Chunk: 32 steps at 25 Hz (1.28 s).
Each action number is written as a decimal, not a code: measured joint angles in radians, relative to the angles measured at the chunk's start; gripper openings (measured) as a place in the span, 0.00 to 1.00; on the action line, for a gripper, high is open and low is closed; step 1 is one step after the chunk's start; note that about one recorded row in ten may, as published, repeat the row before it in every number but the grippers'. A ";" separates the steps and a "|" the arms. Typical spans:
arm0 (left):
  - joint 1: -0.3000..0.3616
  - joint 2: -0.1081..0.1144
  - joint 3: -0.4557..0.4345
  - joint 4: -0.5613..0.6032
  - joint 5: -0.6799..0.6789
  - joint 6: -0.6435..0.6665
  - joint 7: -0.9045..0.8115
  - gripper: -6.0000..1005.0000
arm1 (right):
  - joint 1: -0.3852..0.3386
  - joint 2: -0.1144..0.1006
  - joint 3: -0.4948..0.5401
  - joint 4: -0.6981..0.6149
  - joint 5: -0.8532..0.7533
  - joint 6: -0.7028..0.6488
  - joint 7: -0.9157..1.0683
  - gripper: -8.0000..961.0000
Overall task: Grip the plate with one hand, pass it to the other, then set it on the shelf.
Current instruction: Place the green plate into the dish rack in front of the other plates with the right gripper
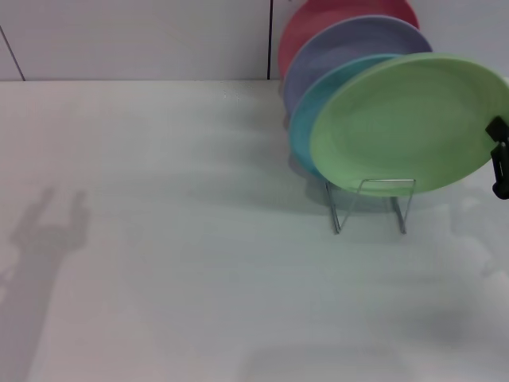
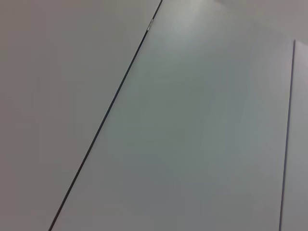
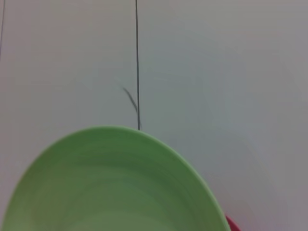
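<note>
Currently, the light green plate [image 1: 406,123] sits in the right half of the head view, tilted upright at the front of the wire shelf [image 1: 371,204], whose front loops stand on the white table [image 1: 175,263] just below the plate's lower edge. Behind it, toward the upper left, stand a light blue plate [image 1: 318,119], a lavender plate [image 1: 342,48] and a red plate [image 1: 318,20], each overlapping the next. The right gripper [image 1: 499,163] shows only as a black sliver at the far right edge, touching the green plate's rim; fingers appear clamped on that rim. Right wrist view: green plate fills the lower half of the frame, a sliver of red at lower right. Left gripper is out of sight in every view; only its shadow falls at lower left of the table.
</note>
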 joint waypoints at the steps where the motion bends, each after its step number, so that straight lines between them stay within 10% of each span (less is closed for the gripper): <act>1: 0.001 -0.001 0.000 0.000 0.000 0.000 0.000 0.49 | 0.001 0.000 0.000 0.000 0.000 0.002 0.000 0.05; 32: 0.003 0.004 0.000 0.000 0.000 0.017 -0.022 0.49 | -0.006 0.000 -0.018 0.005 -0.009 0.007 -0.005 0.17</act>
